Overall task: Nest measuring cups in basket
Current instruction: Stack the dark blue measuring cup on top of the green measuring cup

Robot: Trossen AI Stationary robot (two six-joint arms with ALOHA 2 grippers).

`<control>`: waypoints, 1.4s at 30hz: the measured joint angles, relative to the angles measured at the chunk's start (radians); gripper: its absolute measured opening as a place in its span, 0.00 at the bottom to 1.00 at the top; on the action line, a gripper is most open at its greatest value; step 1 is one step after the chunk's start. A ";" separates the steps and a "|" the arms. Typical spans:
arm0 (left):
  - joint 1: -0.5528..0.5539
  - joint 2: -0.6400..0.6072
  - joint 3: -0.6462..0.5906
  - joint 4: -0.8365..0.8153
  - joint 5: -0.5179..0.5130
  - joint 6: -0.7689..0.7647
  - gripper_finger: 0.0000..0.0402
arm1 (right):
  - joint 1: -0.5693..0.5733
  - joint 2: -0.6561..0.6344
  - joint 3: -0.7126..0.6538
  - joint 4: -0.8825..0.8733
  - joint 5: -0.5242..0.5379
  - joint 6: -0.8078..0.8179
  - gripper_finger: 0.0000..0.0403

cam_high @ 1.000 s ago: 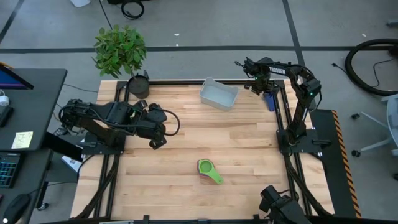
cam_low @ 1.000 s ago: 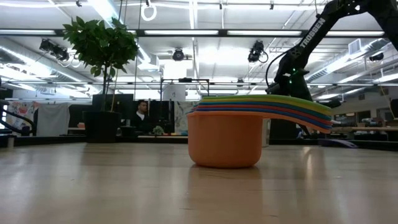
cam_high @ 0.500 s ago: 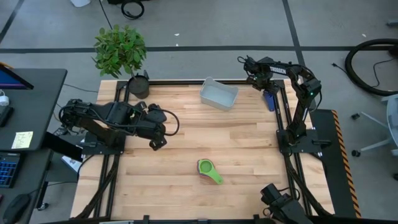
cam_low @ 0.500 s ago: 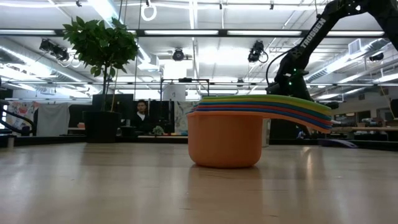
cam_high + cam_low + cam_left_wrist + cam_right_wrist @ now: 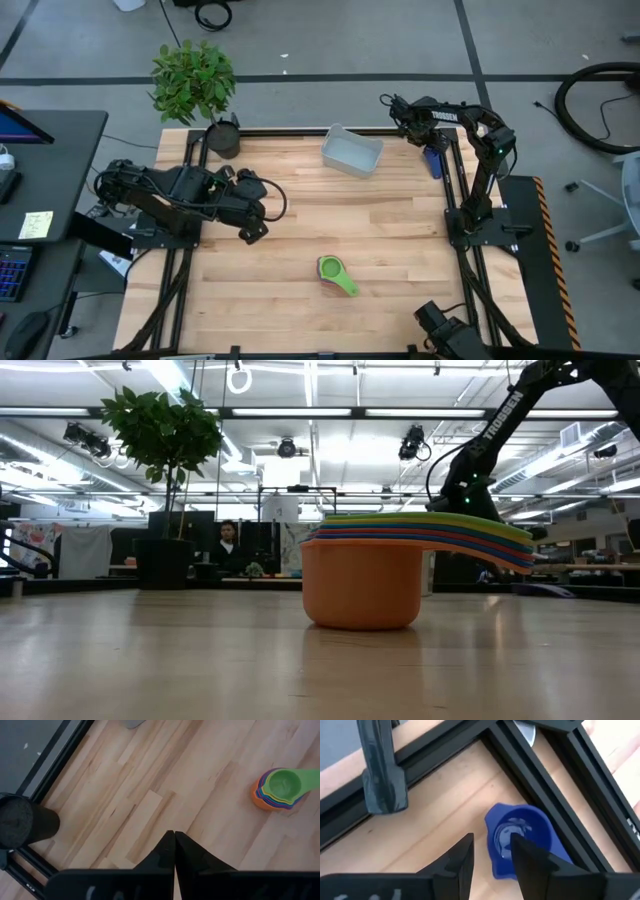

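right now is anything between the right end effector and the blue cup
Nothing visible. The right end effector hangs open over the blue cup, which sits alone on the table at its far right corner, beside the black frame rail.

A nested stack of measuring cups (image 5: 362,585), orange outermost, sits on the table (image 5: 150,660); a plant (image 5: 165,435) stands far left.
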 joint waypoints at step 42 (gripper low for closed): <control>0.000 0.000 0.000 0.000 0.000 -0.007 0.01 | 0.043 -0.002 -0.074 0.129 0.005 -0.221 0.03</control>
